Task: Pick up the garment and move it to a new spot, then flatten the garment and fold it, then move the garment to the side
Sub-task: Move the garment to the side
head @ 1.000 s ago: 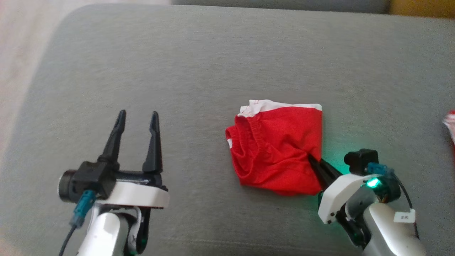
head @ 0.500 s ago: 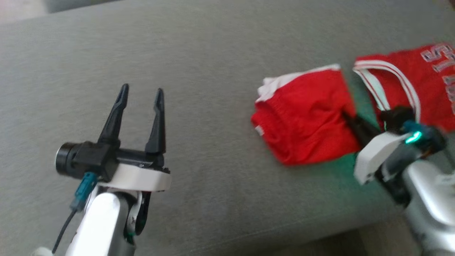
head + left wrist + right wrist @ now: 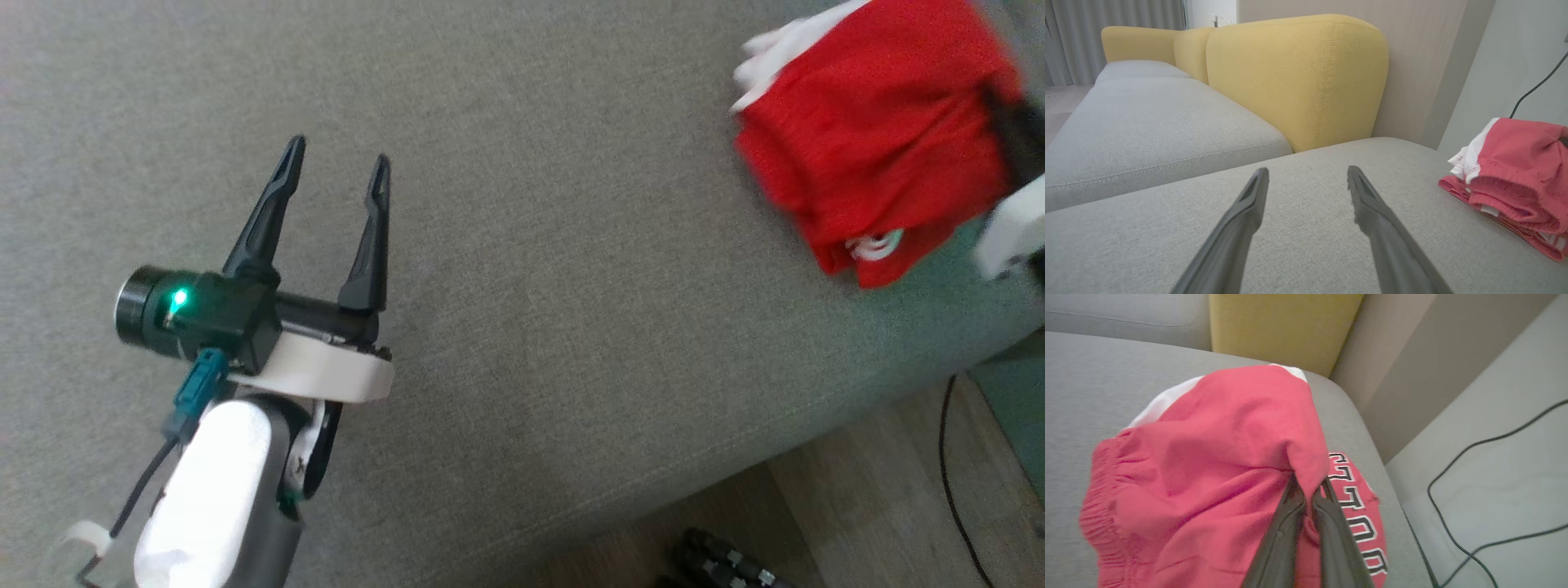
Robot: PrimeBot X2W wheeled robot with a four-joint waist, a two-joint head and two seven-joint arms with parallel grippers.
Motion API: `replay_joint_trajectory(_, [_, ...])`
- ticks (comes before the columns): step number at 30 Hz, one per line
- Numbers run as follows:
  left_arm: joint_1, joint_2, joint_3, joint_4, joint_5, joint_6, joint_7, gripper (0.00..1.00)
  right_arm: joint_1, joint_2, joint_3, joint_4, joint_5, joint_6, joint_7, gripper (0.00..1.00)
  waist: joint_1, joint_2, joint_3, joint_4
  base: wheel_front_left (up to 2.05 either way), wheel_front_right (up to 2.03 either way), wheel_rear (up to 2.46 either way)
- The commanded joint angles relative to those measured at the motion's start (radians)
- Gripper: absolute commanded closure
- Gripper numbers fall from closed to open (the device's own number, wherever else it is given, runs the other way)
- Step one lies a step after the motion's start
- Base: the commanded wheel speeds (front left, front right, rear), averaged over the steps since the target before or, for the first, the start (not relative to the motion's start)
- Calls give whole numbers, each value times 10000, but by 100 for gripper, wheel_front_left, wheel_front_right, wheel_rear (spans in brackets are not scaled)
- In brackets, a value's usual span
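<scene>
The garment (image 3: 873, 139) is a folded red pair of shorts with a white band, bunched at the far right of the grey sofa seat (image 3: 522, 327). My right gripper (image 3: 1308, 486) is shut on a pinch of its red fabric (image 3: 1208, 465), and its dark fingers (image 3: 1008, 122) reach in from the right edge of the head view. The shorts hang over a second red garment with black and white lettering (image 3: 1355, 506). My left gripper (image 3: 339, 151) hovers open over bare cushion, well to the left of the garment (image 3: 1515, 171), with nothing between its fingers (image 3: 1249, 212).
A yellow backrest (image 3: 1298, 81) rises behind the seat. The cushion's front edge (image 3: 735, 465) drops to wooden floor (image 3: 857, 514), where a black cable (image 3: 947, 457) runs. More cable (image 3: 1474, 457) hangs against the pale wall past the sofa's end. Another grey cushion (image 3: 1147, 122) lies further off.
The head camera has swung, so the whole scene has shifted. My right gripper has carried the garment rightwards to the sofa's end, over the lettered garment. The left gripper has stayed open.
</scene>
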Motion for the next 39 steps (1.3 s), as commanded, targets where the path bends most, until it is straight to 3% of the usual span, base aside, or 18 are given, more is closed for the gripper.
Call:
replay_joint_trajectory(1, [-345, 159, 263, -399, 96, -32, 15, 0, -158, -427, -155, -146, -23, -9, -35, 100, 0, 0, 185, -65, 0, 0, 0])
replay_joint_trajectory(10, [-793, 278, 138, -475, 216, -94, 102, 0, -1119, -772, -1010, 1577, 235, -9, -313, 100, 0, 0, 932, 39, 0, 0, 0])
replay_joint_trajectory(18, [-1069, 366, 45, -464, 256, -136, 171, 0, -1710, -223, -1075, 2936, 513, -9, -897, 100, 0, 0, 1307, 25, 0, 0, 0])
replay_joint_trajectory(19, [-1099, 375, 27, -457, 259, -148, 177, 0, -1754, -137, -1107, 3125, 560, -9, -978, 83, 0, 0, 1330, 27, 0, 0, 0])
replay_joint_trajectory(20, [-1122, 387, 13, -448, 260, -156, 181, 0, -1790, -33, -1135, 3272, 585, -9, -1101, 51, 0, 0, 1343, 25, 0, 0, 0])
replay_joint_trajectory(21, [-1153, 409, -6, -429, 256, -166, 185, 0, -1833, 157, -1237, 3579, 613, -9, -1312, 0, 0, 0, 1345, 19, 0, 0, 0])
replay_joint_trajectory(29, [-862, 439, 66, -173, 53, -69, 16, 0, -1530, 919, -2068, 3528, 206, -9, -2876, 0, 0, 0, 699, 104, 0, 0, 0])
replay_joint_trajectory(34, [-445, 322, 120, -8, -159, 84, -159, 0, -662, 1601, -2475, 2112, -265, -9, -3251, 0, 0, 0, 5, 449, 0, 0, 0])
replay_joint_trajectory(39, [-11, 185, 215, 121, -385, 260, -323, 0, 768, 2583, -2751, -25, -731, -9, -2961, 0, 0, 0, -573, 1022, 0, 0, 0])
